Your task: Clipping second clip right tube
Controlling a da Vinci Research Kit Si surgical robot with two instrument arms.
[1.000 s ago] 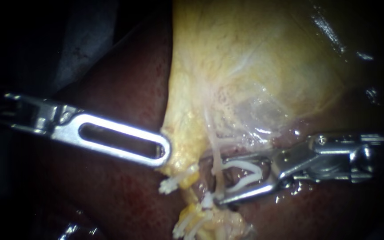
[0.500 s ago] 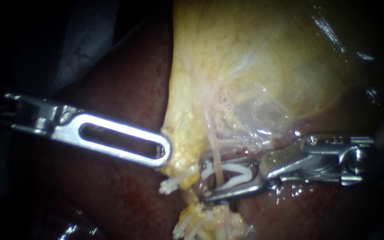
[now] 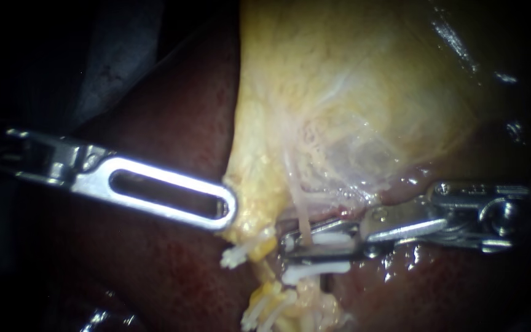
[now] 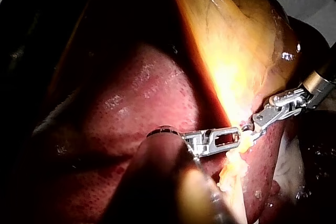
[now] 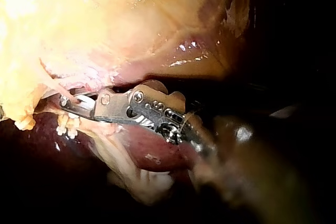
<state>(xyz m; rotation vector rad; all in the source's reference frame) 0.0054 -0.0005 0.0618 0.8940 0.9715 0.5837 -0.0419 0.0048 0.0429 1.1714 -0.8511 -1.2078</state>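
The right tube (image 3: 303, 215) is a thin pale strand running down from the yellow gallbladder (image 3: 351, 92). My right instrument (image 3: 287, 243) comes in from the right, and its jaws lie together on a white clip (image 3: 330, 238) that is flattened across this tube. Just below them, another white clip (image 3: 314, 270) sits on the same tube. My left instrument (image 3: 227, 212), with a slotted jaw, is shut on the gallbladder's lower edge and holds it taut. The left wrist view shows both instruments, left (image 4: 237, 139) and right (image 4: 257, 121), meeting at that edge. The right wrist view shows the right instrument's jaws (image 5: 65, 103) closed at the tube.
Dark red liver (image 3: 173, 123) lies behind and below both instruments. More white clips (image 3: 233, 258) sit on the frayed yellow tissue to the left of the right tube, and others (image 3: 259, 315) lie lower down. A thin translucent membrane (image 3: 351, 154) spans the tissue above the right jaws.
The right jaws, open around the tube with a V-shaped clip, have moved slightly left and closed, flattening the clip on the tube. The left instrument has not moved.
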